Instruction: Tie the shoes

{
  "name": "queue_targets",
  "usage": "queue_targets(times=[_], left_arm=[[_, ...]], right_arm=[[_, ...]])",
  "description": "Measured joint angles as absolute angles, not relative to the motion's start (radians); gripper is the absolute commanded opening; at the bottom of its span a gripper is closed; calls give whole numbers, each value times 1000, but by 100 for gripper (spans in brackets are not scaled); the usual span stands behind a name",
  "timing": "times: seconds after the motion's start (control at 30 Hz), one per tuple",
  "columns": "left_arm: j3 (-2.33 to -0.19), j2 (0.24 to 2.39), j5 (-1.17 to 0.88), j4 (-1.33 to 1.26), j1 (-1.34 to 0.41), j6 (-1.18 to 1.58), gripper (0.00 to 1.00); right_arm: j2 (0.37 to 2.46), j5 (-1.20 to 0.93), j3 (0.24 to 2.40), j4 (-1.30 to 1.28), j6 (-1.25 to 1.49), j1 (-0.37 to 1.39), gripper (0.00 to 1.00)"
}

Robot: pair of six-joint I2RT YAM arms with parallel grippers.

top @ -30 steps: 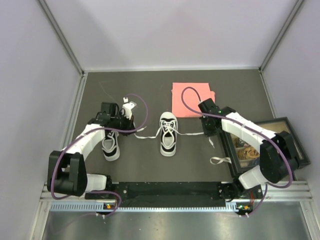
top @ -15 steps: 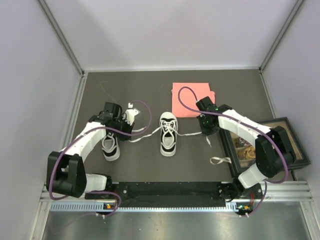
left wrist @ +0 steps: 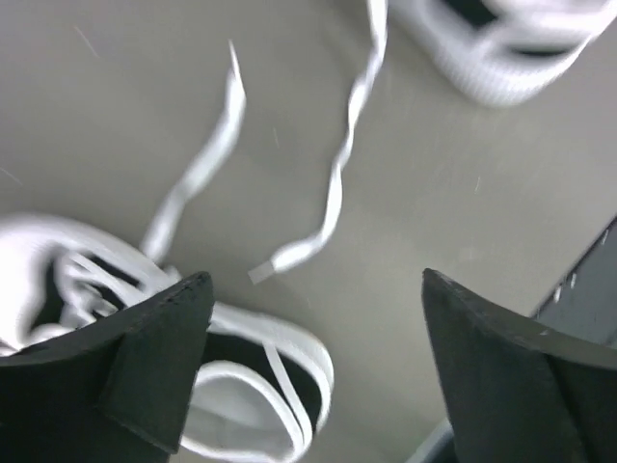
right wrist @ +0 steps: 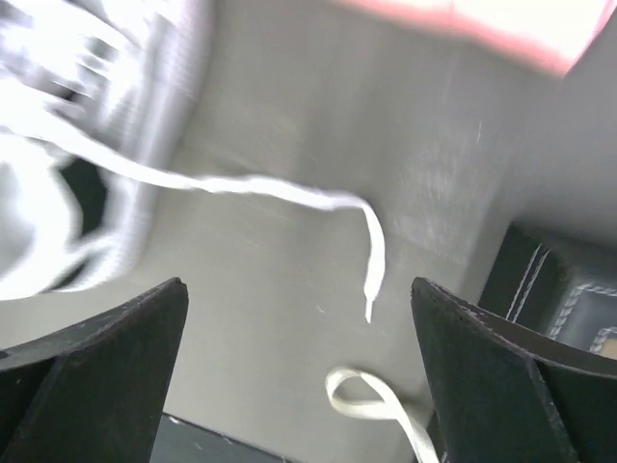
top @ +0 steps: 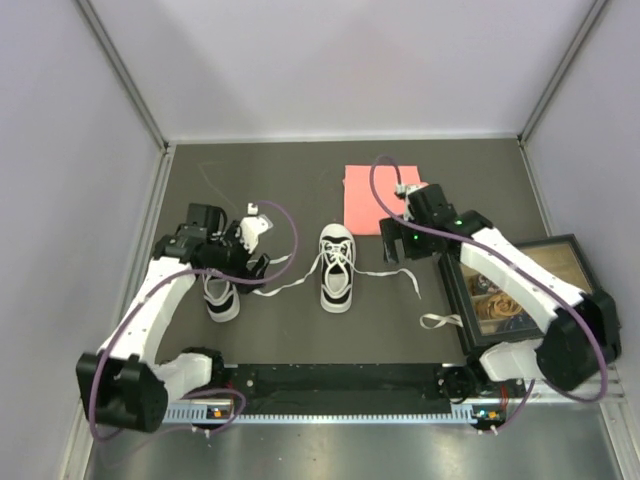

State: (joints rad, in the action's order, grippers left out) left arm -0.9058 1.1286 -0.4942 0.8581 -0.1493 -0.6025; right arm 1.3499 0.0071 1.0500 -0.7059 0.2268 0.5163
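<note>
The left gripper (left wrist: 313,285) and right gripper (right wrist: 297,285) hover spread, empty, either side of the middle sneaker (top: 337,268). Its laces (right wrist: 251,183) lie loose on the table (top: 300,180); each lace tip, blurry here, probably wants a square, low pinch.

No text, number or brand mark can be read in any view. The shoes (top: 337,270) near the middle of the surface, the pink sheet (top: 365,200) at one o'clock and the dark framed tray (top: 456,305) at four o'clock show no legible print from above. Both wrist views are too blurred to make out any lettering.
</note>
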Motion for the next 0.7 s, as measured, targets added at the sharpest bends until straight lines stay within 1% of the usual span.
queue_targets(times=[0.13,0.2,0.3,0.33,0.37,0.4,0.5,0.53,0.6,0.63,0.7], left_arm=[[-904,990,-578,737,-149,-545,98],[-877,931,-636,619,-149,-508,98],[-859,928,-698,551,-168,-528,98],[-859,947,-715,538,-184,-549,97],[-859,973,-729,530,-198,-574,94],[-859,997,-739,528,-208,-596,86],[-858,1135,-744,527,-250,-690,73],[-856,1177,-744,526,-262,-722,66],[-847,1248,-741,524,-285,-783,61],[-841,1274,-737,519,-298,-805,57],[-828,1319,-736,505,-322,-842,55]], right_arm=[[1167,-10,1055,-598,229,516,99],[1068,-9,1055,-507,234,516,99],[1017,17,1072,-420,263,516,99],[1020,20,1084,-401,268,516,99],[1037,9,1105,-394,255,514,99],[1055,-4,1122,-389,245,514,99],[1164,-85,1181,-395,199,515,99],[1196,-107,1185,-402,186,515,99],[1251,-142,1181,-437,169,515,99],[1269,-158,1169,-447,160,515,99],[1284,-181,1131,-477,149,515,99]])
